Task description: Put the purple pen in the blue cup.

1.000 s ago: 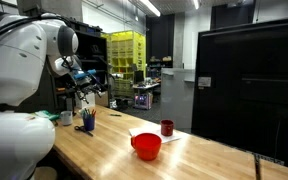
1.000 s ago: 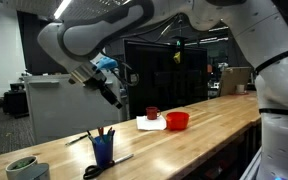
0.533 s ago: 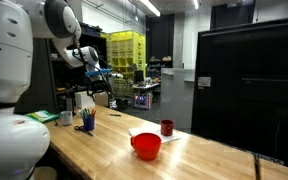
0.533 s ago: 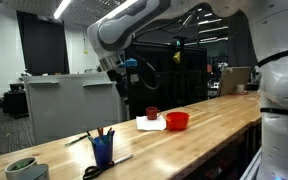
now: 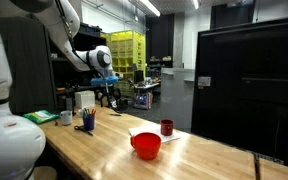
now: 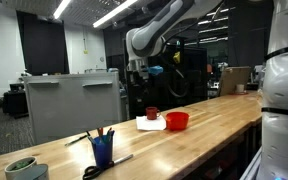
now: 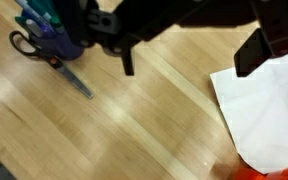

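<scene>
The blue cup (image 6: 103,151) stands on the wooden table near one end, with several pens standing in it; it also shows in an exterior view (image 5: 87,122) and at the top left of the wrist view (image 7: 52,38). A thin purple pen (image 6: 79,138) lies flat on the table just behind the cup. My gripper (image 7: 189,58) hangs open and empty well above the table, between the cup and the white paper. In an exterior view the gripper (image 5: 109,92) is high and to the side of the cup.
Scissors (image 7: 56,62) lie next to the blue cup. A white paper (image 7: 266,108), a red bowl (image 5: 147,146) and a dark red cup (image 5: 167,128) sit mid-table. A white mug (image 6: 24,168) stands at the table's end.
The arm has swung from over the blue cup's end of the table towards the middle of the table. The gripper has stayed open and empty.
</scene>
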Controlling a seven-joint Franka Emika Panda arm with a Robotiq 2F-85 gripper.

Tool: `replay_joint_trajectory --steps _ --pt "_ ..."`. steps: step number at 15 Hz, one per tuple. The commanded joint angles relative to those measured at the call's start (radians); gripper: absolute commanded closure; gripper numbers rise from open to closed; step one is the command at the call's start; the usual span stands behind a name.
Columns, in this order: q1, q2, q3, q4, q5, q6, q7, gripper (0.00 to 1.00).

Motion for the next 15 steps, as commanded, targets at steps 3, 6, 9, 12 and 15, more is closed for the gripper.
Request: replay_joint_trajectory --steps 3,6,9,12,15 --pt "-0.038 -0.227 -0.065 -0.268 0.059 0.16 0.147 0.0" --pt "-0.068 -0.309 -0.079 -0.355 0.038 0.185 0.271 0.0" --pt "-0.075 -0.275 -0.079 -0.327 0.028 0.173 0.286 0.0" --pt "-0.086 -0.324 -0.075 -0.369 0.019 0.186 0.336 0.0" --pt "-0.087 -0.331 -0.073 -0.373 0.019 0.188 0.344 0.0"
